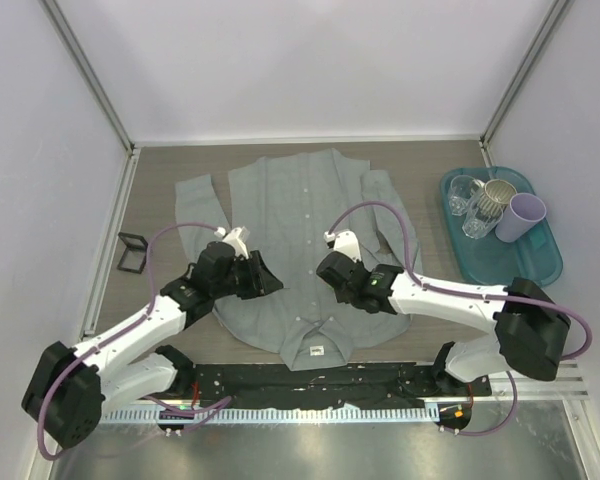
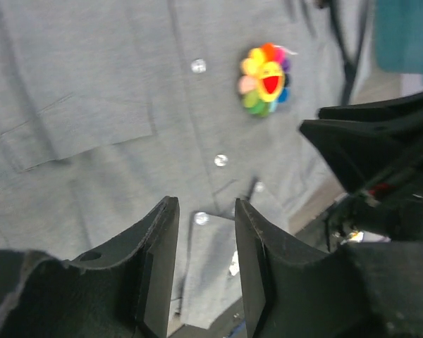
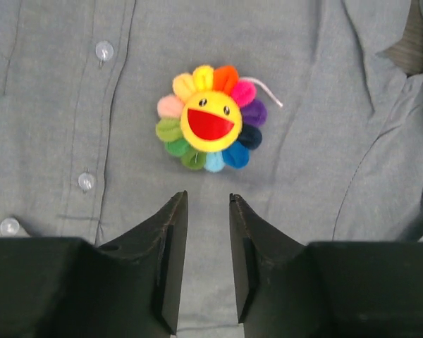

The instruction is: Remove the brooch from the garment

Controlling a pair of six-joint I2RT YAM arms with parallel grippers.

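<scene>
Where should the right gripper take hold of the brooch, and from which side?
Pinch the brooch across opposite petal edges, coming straight down from above. It lies flat, face-up on the shirt, so only its rim offers purchase. The right gripper sits just short of it, its gap narrower than the flower; likely open wider first.

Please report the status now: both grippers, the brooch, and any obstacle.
Left gripper open, empty, over the garment. Right gripper open, empty, just short of the brooch. Brooch on the garment, untouched. Nothing between them.
</scene>
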